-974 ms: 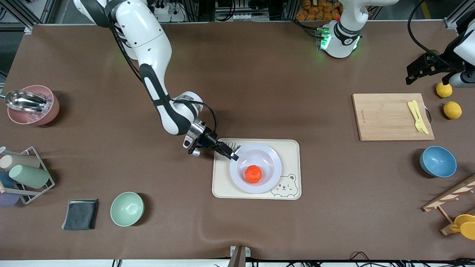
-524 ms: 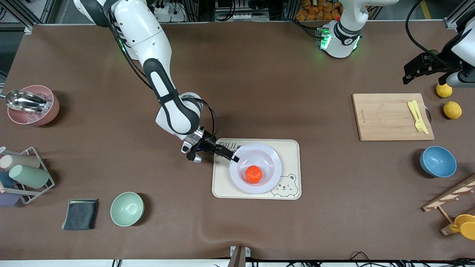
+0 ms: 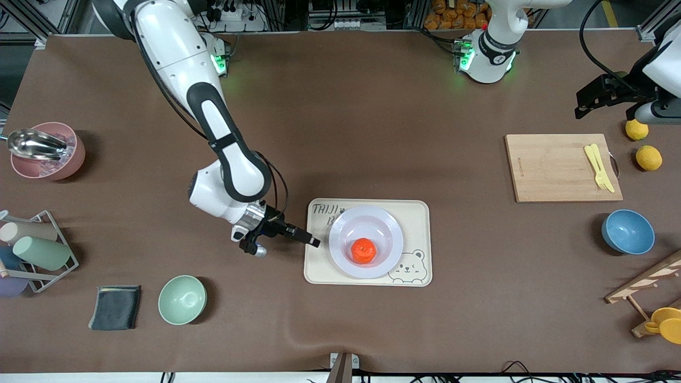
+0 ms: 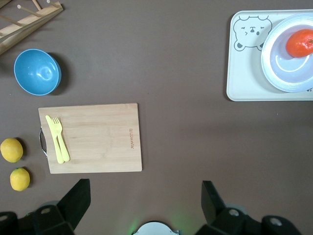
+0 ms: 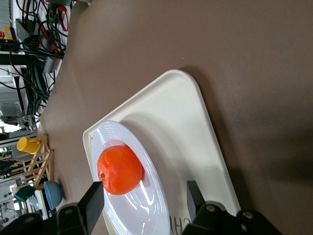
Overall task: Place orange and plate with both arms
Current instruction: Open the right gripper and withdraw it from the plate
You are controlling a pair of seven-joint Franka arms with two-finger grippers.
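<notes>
The orange (image 3: 364, 250) lies in the middle of the pale lavender-white plate (image 3: 384, 225), and the plate rests on a cream tray (image 3: 415, 211) with a bear drawing. My right gripper (image 3: 313, 241) is open and low at the tray's edge toward the right arm's end of the table, a short gap from the plate's rim, holding nothing. Its wrist view shows the orange (image 5: 120, 170), the plate (image 5: 146, 210) and the tray (image 5: 186, 122) ahead of the gripper (image 5: 145, 191). My left gripper (image 3: 585, 105) hangs open and empty over bare table (image 4: 144, 188) beside the cutting board.
A wooden cutting board (image 3: 558, 167) carries a yellow fork (image 3: 598, 166). Two lemons (image 3: 649, 158) and a blue bowl (image 3: 628, 231) sit at the left arm's end. A mint bowl (image 3: 182, 299), dark cloth (image 3: 115, 307), cup rack (image 3: 32, 250) and pink bowl (image 3: 45, 151) sit at the right arm's end.
My right gripper has drawn back from the plate's rim toward the right arm's end of the table. Plate and orange stay put on the tray. The left gripper barely shifted.
</notes>
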